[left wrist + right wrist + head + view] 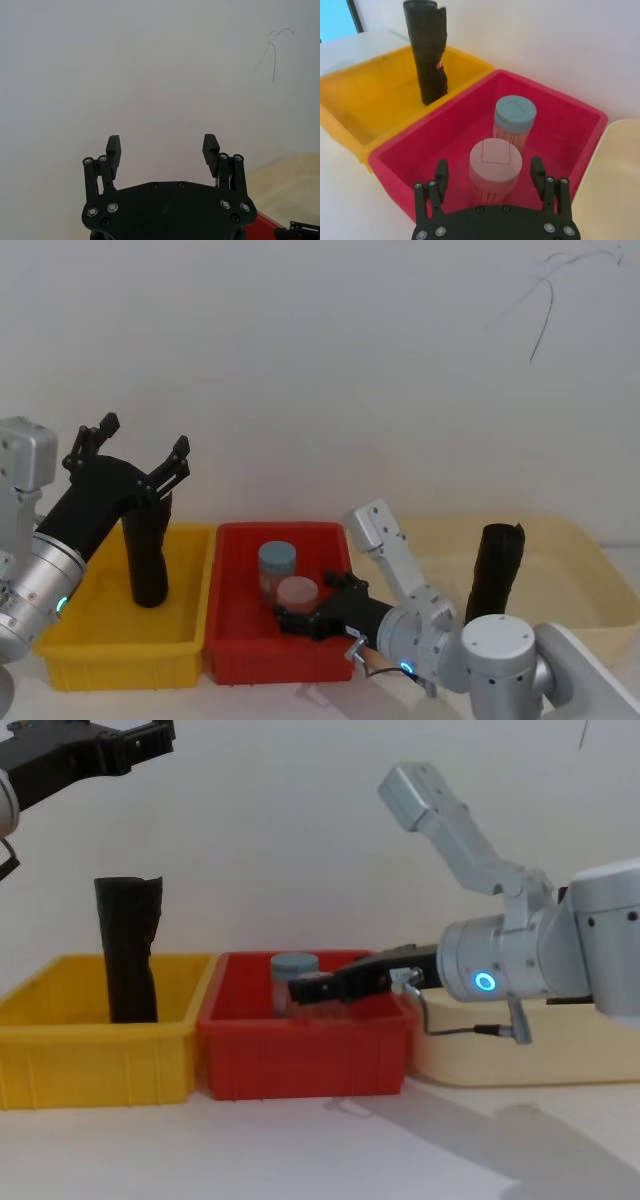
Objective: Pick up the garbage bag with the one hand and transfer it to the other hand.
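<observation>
Bag (pixel 148 558) stood upright in yellow bin (pixel 70 640): light, crinkly, compressible; grasp mid-height. Left gripper (pixel 130 456) hovered above, wide open, empty; right gripper (pixel 489 174) open, empty.

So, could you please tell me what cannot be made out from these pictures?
- Base of the garbage bag: chest view, hidden behind the yellow bin wall.
- Lower part of the second roll: head view, covered by the right arm.
- Pink-lidded jar: chest view, hidden behind the right end effector.
- Left arm's ring light: head view, seen only side-on.
</observation>
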